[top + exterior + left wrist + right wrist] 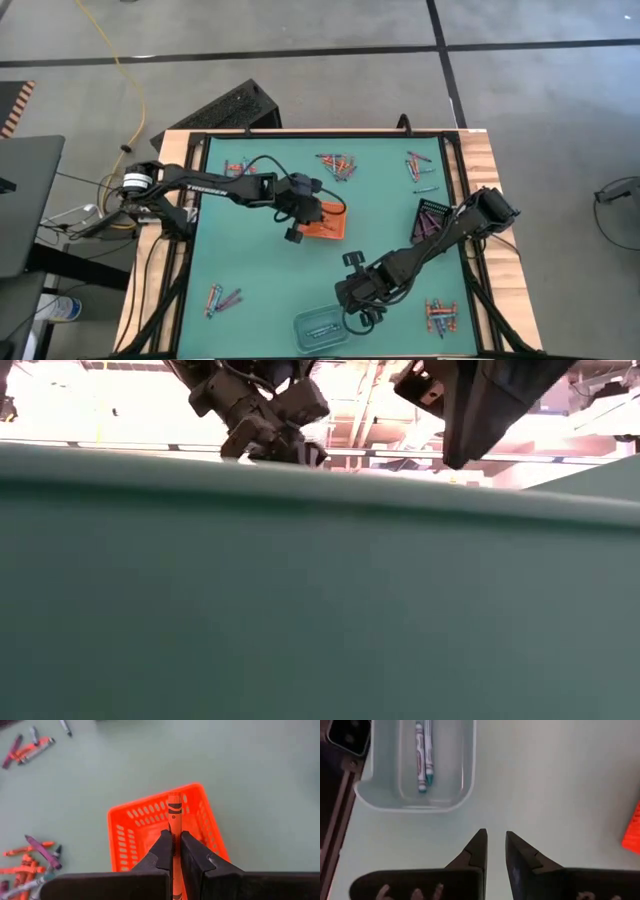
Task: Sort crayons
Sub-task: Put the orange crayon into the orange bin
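My left gripper (174,838) is shut on an orange crayon (174,809) over the orange tray (131,827), which sits mid-table (330,226). My right gripper (494,840) hovers narrowly open and empty over the green mat, just beside the clear tray (385,800). That tray stands at the table's near edge (320,328) and holds two whitish crayons (423,755) with teal tips. Loose crayon heaps lie on the mat at the far middle (338,165), far right (420,166), near left (225,297) and near right (440,318). My left gripper pinches the orange crayon between its two fingers, on the shaft (174,827) behind its free end. The crayon lies along the fingers and sticks out past their tips over the orange tray. Whether its end touches the tray, I cannot tell.
A black tray (432,220) with purple crayons stands at the right, beside my right arm. A few crayons lie at the far left (240,167). The mat is ringed by a wooden table rim (485,200). Bare mat lies between the orange and clear trays.
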Robot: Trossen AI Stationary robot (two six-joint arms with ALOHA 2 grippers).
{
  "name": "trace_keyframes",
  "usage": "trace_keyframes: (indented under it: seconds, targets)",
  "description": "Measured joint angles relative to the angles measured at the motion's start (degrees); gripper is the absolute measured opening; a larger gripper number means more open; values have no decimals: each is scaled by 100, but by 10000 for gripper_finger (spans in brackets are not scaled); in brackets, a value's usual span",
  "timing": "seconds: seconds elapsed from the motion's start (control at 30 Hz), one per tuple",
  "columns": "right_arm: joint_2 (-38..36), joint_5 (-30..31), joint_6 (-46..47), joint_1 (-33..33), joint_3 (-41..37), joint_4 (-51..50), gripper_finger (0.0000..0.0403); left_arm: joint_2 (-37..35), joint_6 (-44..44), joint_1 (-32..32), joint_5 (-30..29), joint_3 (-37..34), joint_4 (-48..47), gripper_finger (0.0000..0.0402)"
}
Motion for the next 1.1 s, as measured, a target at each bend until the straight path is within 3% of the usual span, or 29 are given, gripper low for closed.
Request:
trace_keyframes:
  seconds: [0.6,1.1]
  targets:
    - [0,2,9,-24,6,1203,62,466,10,164,126,-13,-179,0]
    - [2,1,9,-24,4,1477,62,466,-30,162,118,-13,-129,0]
